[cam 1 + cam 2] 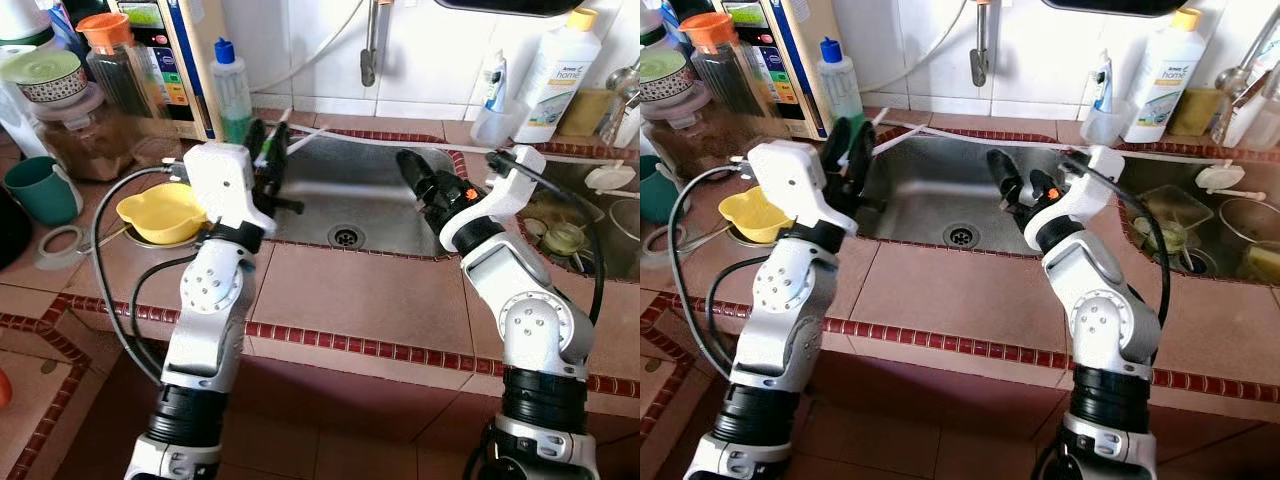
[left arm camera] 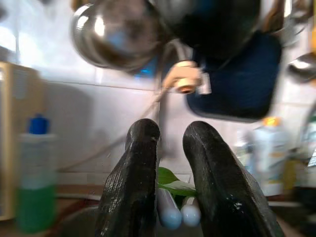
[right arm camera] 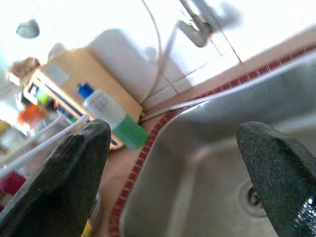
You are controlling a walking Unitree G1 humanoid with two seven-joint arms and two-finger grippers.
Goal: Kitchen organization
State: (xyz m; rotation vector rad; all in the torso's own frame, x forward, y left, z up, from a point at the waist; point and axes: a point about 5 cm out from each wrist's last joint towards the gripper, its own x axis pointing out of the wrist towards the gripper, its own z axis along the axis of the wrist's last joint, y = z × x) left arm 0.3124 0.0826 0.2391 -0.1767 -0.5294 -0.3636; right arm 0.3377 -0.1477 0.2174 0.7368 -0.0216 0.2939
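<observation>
My left gripper is raised over the left rim of the steel sink. Its fingers stand close together, pinching two long white sticks beside a green leafy thing, seen as a green strip between them. My right gripper hangs open over the right side of the basin, to the right of the drain. In the right wrist view its wide-spread fingers hold nothing.
A yellow bowl sits on the tiled counter left of the sink, with a teal mug and jars further left. A bottle of green liquid and a white detergent bottle stand by the wall. Dishes lie in a second basin at right.
</observation>
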